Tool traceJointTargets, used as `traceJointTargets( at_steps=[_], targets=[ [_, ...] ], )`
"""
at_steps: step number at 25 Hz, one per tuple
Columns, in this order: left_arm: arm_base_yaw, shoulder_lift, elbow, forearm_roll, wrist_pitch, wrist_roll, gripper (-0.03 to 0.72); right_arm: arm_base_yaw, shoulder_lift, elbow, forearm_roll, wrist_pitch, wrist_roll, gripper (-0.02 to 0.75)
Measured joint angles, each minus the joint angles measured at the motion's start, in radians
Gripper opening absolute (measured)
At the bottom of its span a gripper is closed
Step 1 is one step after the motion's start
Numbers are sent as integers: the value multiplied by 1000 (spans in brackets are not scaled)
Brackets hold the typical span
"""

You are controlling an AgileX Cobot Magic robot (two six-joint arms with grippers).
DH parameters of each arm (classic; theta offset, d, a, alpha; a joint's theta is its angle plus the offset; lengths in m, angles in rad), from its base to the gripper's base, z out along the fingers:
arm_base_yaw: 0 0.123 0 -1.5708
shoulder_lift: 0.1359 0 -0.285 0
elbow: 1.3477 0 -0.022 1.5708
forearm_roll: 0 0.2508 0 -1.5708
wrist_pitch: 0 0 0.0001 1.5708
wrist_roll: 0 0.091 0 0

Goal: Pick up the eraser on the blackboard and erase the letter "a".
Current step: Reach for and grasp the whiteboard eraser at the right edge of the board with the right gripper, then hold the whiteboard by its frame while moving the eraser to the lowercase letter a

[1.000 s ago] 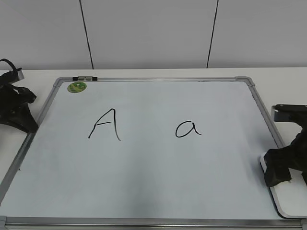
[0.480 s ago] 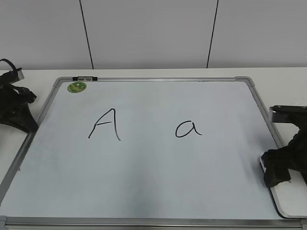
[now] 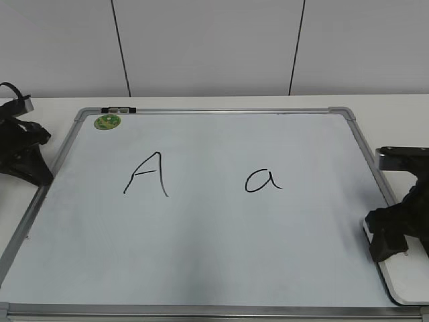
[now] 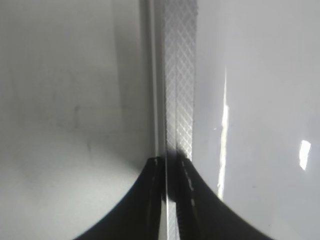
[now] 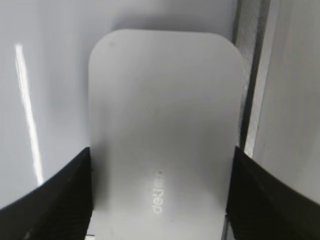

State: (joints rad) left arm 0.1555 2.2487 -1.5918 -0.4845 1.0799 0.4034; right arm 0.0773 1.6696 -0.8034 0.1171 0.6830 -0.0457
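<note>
The blackboard (image 3: 214, 248) is a white board in a silver frame, lying flat on the table. The letter "a" (image 3: 263, 181) is written right of its centre. The white eraser (image 3: 402, 278) lies at the board's front right edge. In the right wrist view the eraser (image 5: 165, 110) fills the space between the jaws, and both black fingers touch its long sides. My right gripper (image 3: 387, 249) (image 5: 161, 154) is low over it and shut on it. My left gripper (image 3: 37, 176) (image 4: 170, 159) is shut and empty at the board's left frame (image 4: 180, 75).
A capital "A" (image 3: 147, 174) is written left of the board's centre. A round green sticker (image 3: 107, 121) sits in the far left corner, with a small black-and-white clip (image 3: 118, 109) on the top frame. White table lies around the board and a wall stands behind it.
My right gripper has closed on the eraser over the last second. The left arm, the board and the letters are unchanged.
</note>
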Motion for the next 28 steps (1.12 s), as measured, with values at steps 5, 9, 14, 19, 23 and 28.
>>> traceJointTargets(
  at_steps=[5,9,14,19,23,28],
  targets=[
    [0,0,0,0,0,0,42,0,4,-69,0,121,0,526],
    [0,0,0,0,0,0,42,0,4,-133,0,219,-4,526],
    [0,0,0,0,3,0,43,13,4,-223,26,302,-38,526],
    [0,0,0,0,3,0,42,93,11,-364,30,344,-52,526],
    [0,0,0,0,5,0,43,160,86,-525,30,363,-67,526],
    [0,0,0,0,5,0,43,191,252,-720,5,422,-80,526]
  ],
)
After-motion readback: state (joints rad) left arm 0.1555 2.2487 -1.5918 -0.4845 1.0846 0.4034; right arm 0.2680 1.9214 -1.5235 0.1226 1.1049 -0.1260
